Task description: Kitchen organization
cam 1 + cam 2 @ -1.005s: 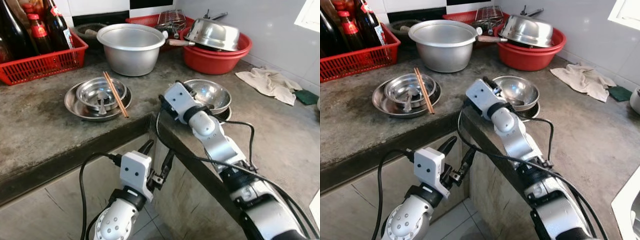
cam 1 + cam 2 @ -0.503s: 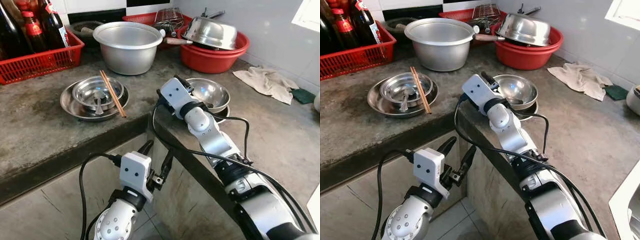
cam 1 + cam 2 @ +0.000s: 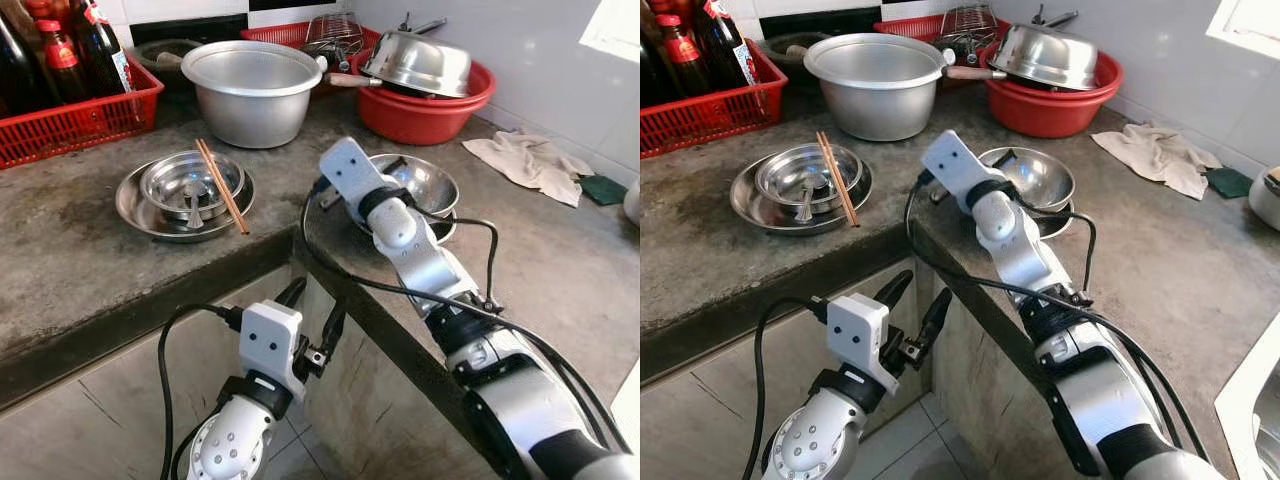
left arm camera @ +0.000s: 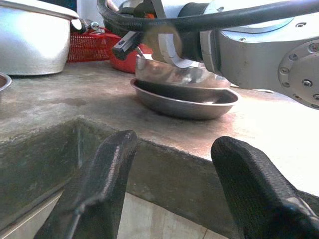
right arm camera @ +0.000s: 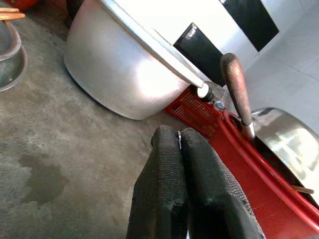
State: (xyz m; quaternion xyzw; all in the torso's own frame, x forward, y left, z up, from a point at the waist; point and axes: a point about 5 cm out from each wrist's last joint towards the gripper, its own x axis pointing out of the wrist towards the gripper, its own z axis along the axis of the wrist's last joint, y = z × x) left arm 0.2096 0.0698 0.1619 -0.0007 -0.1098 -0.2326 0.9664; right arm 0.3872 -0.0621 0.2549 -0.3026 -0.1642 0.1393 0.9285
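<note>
Steel dishes lie unsorted on the grey concrete counter (image 3: pixel 90 270): little looks done. Right hand (image 5: pixel 183 144), pinched shut and empty, hovers over the shiny steel bowl (image 3: pixel 425 185); left hand (image 3: pixel 312 318) hangs open at 6 o'clock.

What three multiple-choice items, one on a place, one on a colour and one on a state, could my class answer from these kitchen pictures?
1. Where do the chopsticks lie?
A. In the red basin
B. Across the nested steel bowls on the counter
C. On the floor

2. What colour is the crate holding the bottles?
A. Red
B. Blue
C. Green

3. How are the fingers of the right hand?
A. Spread wide
B. Closed around a chopstick
C. Pressed together

Answers:
1 B: the chopsticks rest over the stacked steel bowls left of the right arm.
2 A: the crate's mesh wall is plainly red.
3 C: the right wrist view shows both black fingers touching, no gap between them, with only a thin sliver of something at their tips.
</note>
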